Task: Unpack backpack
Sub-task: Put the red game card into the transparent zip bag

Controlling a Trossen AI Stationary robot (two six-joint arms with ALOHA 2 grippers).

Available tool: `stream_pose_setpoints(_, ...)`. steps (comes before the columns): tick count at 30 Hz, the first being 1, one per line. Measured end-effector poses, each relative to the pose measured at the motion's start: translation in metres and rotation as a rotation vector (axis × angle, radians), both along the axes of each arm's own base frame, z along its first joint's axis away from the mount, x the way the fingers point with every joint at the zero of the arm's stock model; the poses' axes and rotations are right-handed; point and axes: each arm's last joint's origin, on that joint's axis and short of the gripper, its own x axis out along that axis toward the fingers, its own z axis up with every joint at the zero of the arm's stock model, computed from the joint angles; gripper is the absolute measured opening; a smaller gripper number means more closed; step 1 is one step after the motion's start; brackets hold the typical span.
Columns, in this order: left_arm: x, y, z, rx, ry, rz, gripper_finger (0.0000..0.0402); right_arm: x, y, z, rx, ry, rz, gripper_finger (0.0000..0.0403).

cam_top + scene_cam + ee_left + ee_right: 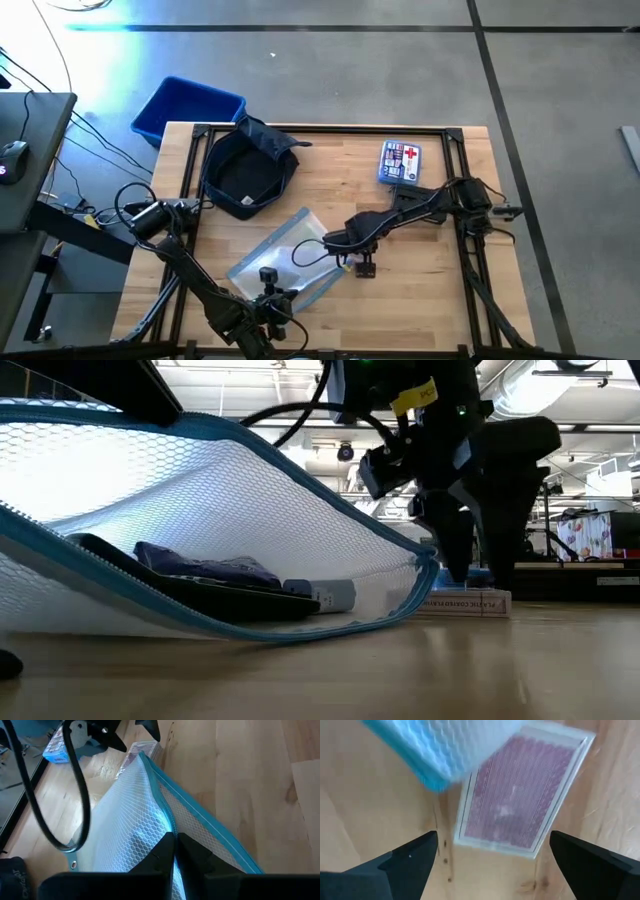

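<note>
While pinching the mesh pouch [130, 830] with left gripper [175, 851], holding wide right gripper [490, 855] directly over card box [520, 790], long axis crossing jaws.

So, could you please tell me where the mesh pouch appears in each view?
High: the pouch lies front-centre on the table, between the arms.
Low: it fills the left and middle, with its edge raised.
Left wrist: it takes up the middle of the picture.
Right wrist: only a blue-edged corner shows, upper left.
Landmark: the pink box at that corner, also in the low and left wrist views.
</note>
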Motion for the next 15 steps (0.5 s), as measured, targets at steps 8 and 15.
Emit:
stream_pose_setpoints(8, -0.001, -0.001, 0.0, -0.001, 0.002, -0.002, 0.0, 0.006, 0.002, -0.002, -0.105, -0.088, -0.026, 0.0371)
stream_pose_setpoints(15, -0.001, -0.001, 0.0, -0.002, 0.003, -0.003, 0.0, 0.011, -0.008, -0.005, -0.051, -0.108, -0.071, 0.0371)
